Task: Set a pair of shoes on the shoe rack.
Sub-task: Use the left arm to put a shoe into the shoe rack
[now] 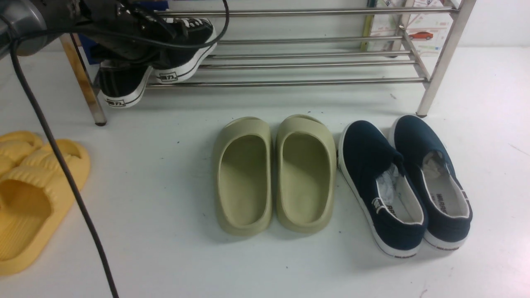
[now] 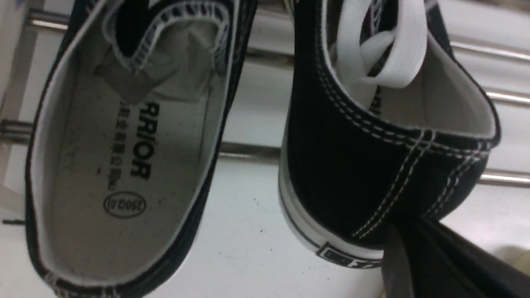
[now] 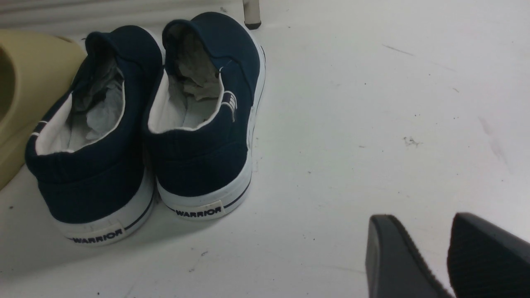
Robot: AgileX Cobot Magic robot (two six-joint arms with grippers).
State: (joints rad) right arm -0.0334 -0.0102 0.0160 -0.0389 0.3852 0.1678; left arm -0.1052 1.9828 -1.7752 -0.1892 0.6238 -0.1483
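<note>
Blocking the far left corner of the desk (image 1: 165,256), the dark left arm (image 1: 83,16) reaches in from the left edge and covers the tops of the black sneakers (image 1: 122,85), so its gripper cannot be made out in the front view. From the left wrist, both dark fingers of the left gripper (image 2: 418,260) show, cut off at the picture's corner. The jaws are closed and the tip meets one sneaker's heel; whether any cloth is pinched cannot be told. The right arm is outside the front view. Its wrist camera shows the right gripper (image 3: 422,225) low over bare desk, fingers slightly apart, holding nothing.

The shoe rack (image 1: 314,82) stands along the far edge, top cut off, left leg (image 1: 85,82) shiny with a yellow-orange reflection. Both sneakers are at the rack's left end, heels toward the viewer: one overhangs the front bar, the other sneaker (image 1: 188,45) is tilted higher. Green slides (image 1: 244,178) lie mid-desk, navy slip-ons (image 1: 364,149) stuffed with paper beside them, and yellow slippers (image 1: 37,190) at the left edge
</note>
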